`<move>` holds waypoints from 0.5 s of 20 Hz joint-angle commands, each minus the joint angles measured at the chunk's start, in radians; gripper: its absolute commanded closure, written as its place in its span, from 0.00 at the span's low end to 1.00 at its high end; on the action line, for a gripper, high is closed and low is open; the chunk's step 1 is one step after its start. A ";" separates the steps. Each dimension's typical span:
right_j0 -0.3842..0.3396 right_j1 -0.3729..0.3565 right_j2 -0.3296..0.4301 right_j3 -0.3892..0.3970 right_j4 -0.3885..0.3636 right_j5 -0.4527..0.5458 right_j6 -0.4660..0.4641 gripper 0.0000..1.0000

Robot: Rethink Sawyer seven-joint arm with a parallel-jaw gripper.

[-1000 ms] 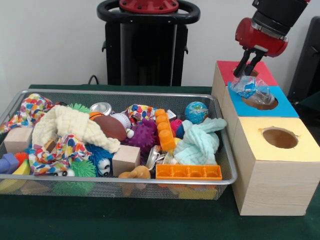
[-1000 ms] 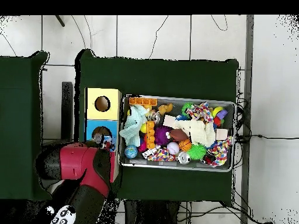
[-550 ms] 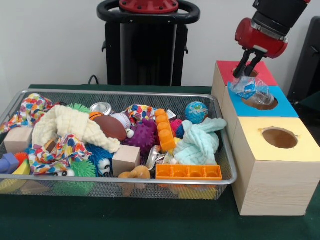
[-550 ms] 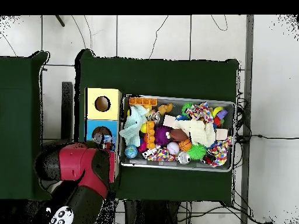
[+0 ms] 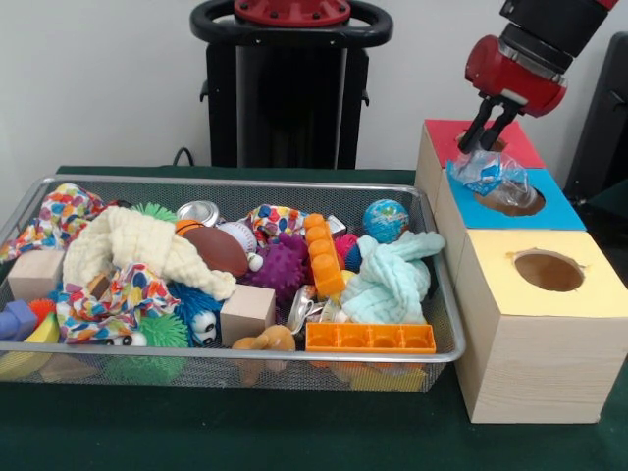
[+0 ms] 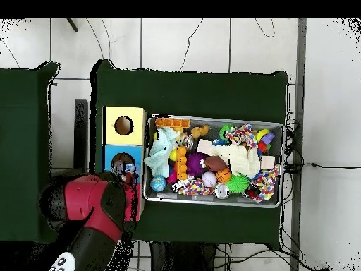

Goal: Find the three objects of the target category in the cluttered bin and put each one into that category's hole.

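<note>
Three box tops at the right: red (image 5: pixel 446 136), blue (image 5: pixel 554 208), yellow (image 5: pixel 599 285). One crumpled plastic bottle (image 5: pixel 494 173) is over the blue box's hole at upper right, the gripper (image 5: pixel 490 123) just above it, fingers near together, gripping it. One mesh bin (image 5: pixel 294 367) of toys on green cloth (image 5: pixel 245 432). Only the overhead view shows tiled floor (image 6: pixel 183 42).

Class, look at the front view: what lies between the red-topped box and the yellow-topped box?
The blue-topped box lies between the red-topped box and the yellow-topped box. A crumpled plastic bottle is held at its hole. The front view shows this.
</note>
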State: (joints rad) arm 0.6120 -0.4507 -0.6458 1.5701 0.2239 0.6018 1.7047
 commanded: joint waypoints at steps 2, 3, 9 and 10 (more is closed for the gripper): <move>0.017 0.155 0.002 -0.016 -0.041 -0.009 0.261 1.00; 0.018 0.155 0.001 -0.014 -0.037 -0.011 0.258 1.00; 0.014 0.158 0.005 -0.011 -0.021 -0.035 0.246 1.00; 0.014 0.158 0.005 -0.009 -0.017 -0.042 0.245 0.00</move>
State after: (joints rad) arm 0.6629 -0.3930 -0.7033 1.5381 0.2238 0.6016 1.7047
